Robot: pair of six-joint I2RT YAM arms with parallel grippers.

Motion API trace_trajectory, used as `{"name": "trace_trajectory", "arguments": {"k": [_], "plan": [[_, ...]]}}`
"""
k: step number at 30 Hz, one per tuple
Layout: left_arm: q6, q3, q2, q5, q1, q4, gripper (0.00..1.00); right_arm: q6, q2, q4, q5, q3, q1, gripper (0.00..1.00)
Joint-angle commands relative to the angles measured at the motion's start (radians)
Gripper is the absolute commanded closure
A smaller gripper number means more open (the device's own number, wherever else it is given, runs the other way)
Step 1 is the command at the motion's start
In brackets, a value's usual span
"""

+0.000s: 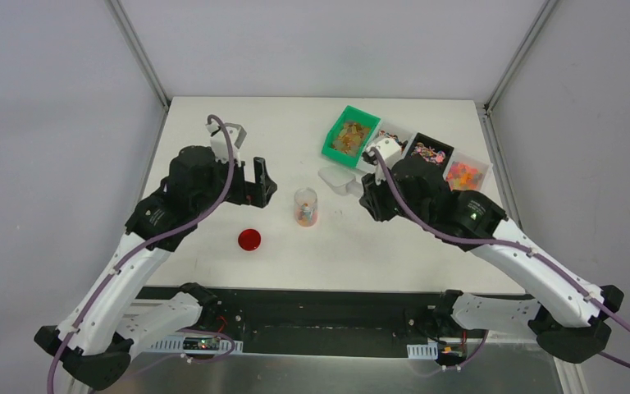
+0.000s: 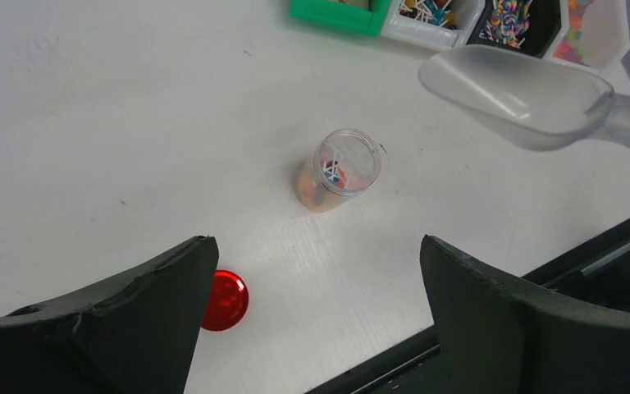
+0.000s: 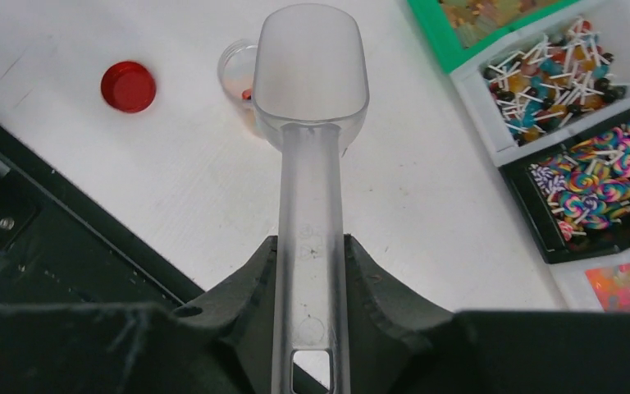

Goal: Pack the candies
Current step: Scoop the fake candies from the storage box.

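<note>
- Candies (image 3: 541, 90) lie sorted in 4 bins at the counter's (image 1: 213, 131) far right. The green bin (image 3: 426, 20) holds amber ones, the white bin (image 3: 480, 115) stick sweets, the black bin (image 3: 591, 246) swirl lollipops, and the clear bin (image 3: 570, 279) orange-pink ones.
- A few more sit in the open jar (image 1: 304, 205) mid-counter, with its red lid (image 1: 249, 239) lying apart.
- The right end effector (image 3: 309, 263) clamps the handle of the scoop (image 3: 312, 74), which looks empty and hovers between jar and bins.
- The left end effector (image 2: 316, 246) is spread wide, holding nothing.
- Another scoopful seems next: dig shallow, carry level, and tip slowly over the narrow mouth, since nothing steadies the jar.
</note>
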Motion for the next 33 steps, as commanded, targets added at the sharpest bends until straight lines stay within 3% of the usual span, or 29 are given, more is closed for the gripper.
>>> {"name": "trace_trajectory", "arguments": {"k": [1, 6, 11, 24, 33], "plan": [[0.042, -0.025, -0.07, -0.076, 0.006, 0.025, 0.01, 0.082, 0.057, -0.083, 0.102, 0.143, -0.058, 1.0], [0.069, -0.114, -0.141, -0.095, 0.006, 0.031, 0.01, 0.276, 0.183, -0.219, 0.232, 0.259, -0.122, 1.0], [0.108, -0.165, -0.181, -0.129, 0.006, 0.031, 0.01, 0.379, 0.326, -0.323, 0.182, 0.38, -0.215, 1.0], [0.11, -0.222, -0.219, -0.059, 0.006, 0.038, 0.01, 0.564, 0.586, -0.423, 0.227, 0.556, -0.339, 1.0], [0.108, -0.223, -0.227, -0.054, 0.007, 0.038, 0.01, 0.581, 0.664, -0.433, 0.157, 0.602, -0.423, 1.0]]}}
